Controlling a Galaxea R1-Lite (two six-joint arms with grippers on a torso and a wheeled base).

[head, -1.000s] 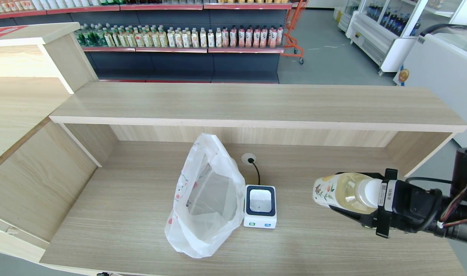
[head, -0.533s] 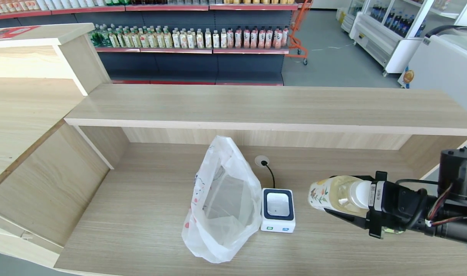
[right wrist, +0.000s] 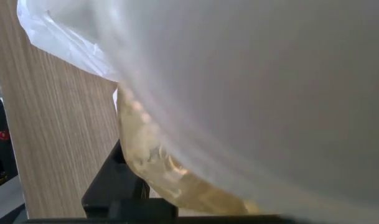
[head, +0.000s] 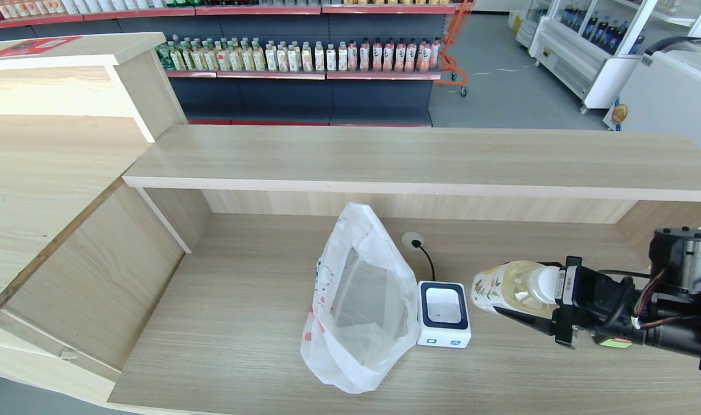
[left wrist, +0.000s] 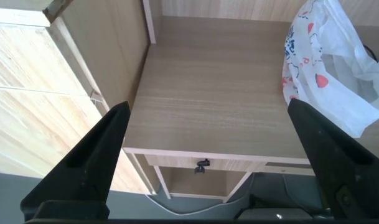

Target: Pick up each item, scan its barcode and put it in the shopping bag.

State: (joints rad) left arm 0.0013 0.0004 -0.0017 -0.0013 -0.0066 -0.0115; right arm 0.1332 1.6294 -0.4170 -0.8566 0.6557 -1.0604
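On the right side of the bench point(head: 241, 323), a bottle point(head: 497, 286) of yellow drink is held on its side by the right pincer point(head: 526, 289), which is closed tight around the cap end. The bottle is held up off the bench, just beside the white scanner point(head: 443, 314). A white shopping bag point(head: 362, 300) is stood open right beside the scanner's other side. The left pincer point(left wrist: 209, 109) is spread wide, and nothing is held in it.
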